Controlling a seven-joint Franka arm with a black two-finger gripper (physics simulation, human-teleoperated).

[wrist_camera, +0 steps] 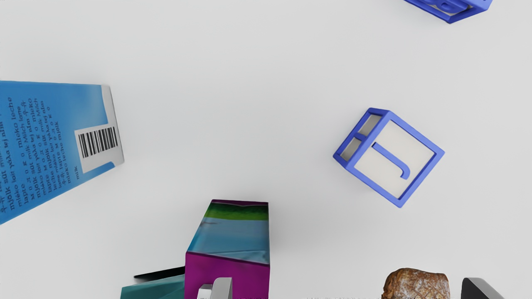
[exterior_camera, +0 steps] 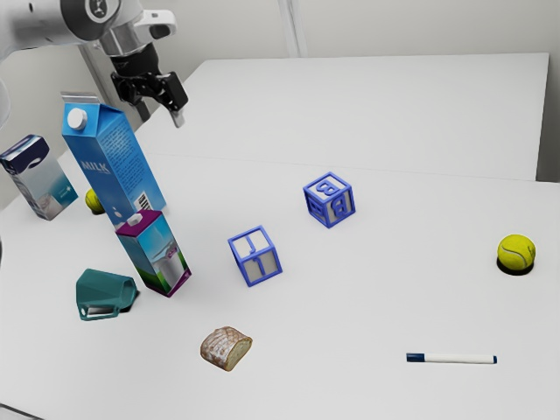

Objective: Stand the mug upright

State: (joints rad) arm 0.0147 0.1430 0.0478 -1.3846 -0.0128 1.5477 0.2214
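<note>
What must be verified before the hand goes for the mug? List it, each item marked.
1. Hand open and empty: ok.
2. Mug upright: not ok, it lies on its side.
3. Hand lined up over the mug: not ok, the mug is off to one side.
4. Mug free of the purple-topped carton: cannot tell, they are very close.
5. Bread apart from the mug: ok.
6. Tall milk carton upright: ok.

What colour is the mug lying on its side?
The mug is teal, a dark blue-green; it shows best in the exterior view.
</note>
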